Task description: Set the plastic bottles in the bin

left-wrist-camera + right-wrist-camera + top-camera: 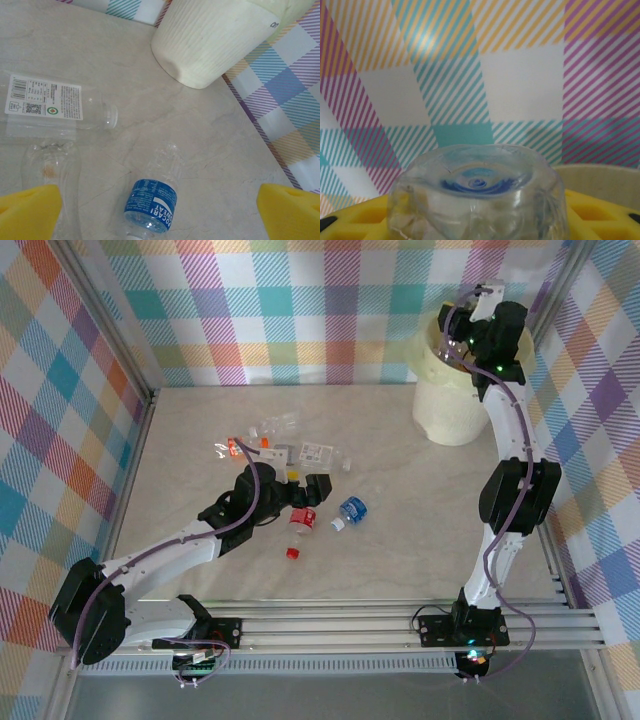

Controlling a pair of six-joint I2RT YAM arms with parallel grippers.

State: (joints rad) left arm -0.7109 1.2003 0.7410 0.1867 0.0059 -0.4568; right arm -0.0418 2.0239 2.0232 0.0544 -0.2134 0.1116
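Several plastic bottles lie mid-table. A blue-label bottle (350,510) (152,200) rests on its side between the wide-apart yellow pads (30,212) of my open left gripper (305,498) (160,212), which hovers over it. To its left are a white-label bottle (50,100) and a crushed clear bottle (50,165). At the back right stands the cream bin (450,410) (210,40). Over its mouth my right gripper (478,300) (477,230) is shut on a clear bottle (477,200), whose base points at the camera between the yellow pads (600,215).
A red-label bottle (302,520) with a red cap (293,553) lies by the left gripper. More clear bottles (275,430) and an orange-capped one (235,448) lie behind it. Plaid walls close in the table's left, back and right sides.
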